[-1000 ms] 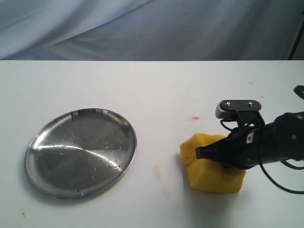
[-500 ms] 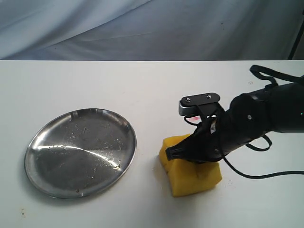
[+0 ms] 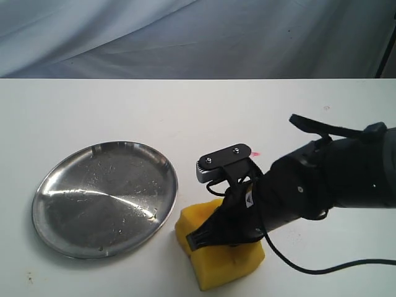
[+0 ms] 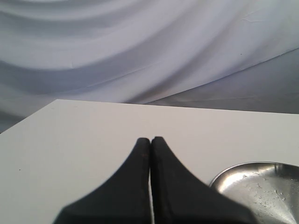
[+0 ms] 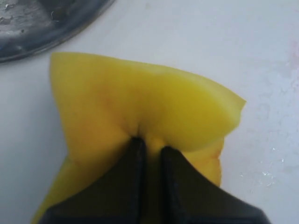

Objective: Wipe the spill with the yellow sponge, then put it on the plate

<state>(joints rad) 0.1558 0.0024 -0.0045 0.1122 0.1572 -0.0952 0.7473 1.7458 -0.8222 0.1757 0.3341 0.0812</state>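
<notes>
The left gripper (image 4: 150,139) is outside the exterior view. Its wrist view shows the fingers pressed together with nothing between them, above the tabletop (image 3: 93,105), with part of the plate's rim at the lower right of that frame. In the exterior view the plate (image 3: 46,185) lies empty at the left centre of the frame. Just right of its rim, at the lower centre, the yellow sponge (image 3: 230,271) sits on the tabletop, near the plate but apart from it. The right gripper (image 5: 150,143) is clenched on the sponge from above, the fingers pinching deep enough that the foam creases around them. A tiny red trace of the spill still lies beyond the arm, right of centre. To do the step well, hold the pinch firm and the foam flat on the tabletop through the stroke. Lift clear of the rim before moving left, since dragging into the rim could shift the plate. Release only over the middle of the dish.
</notes>
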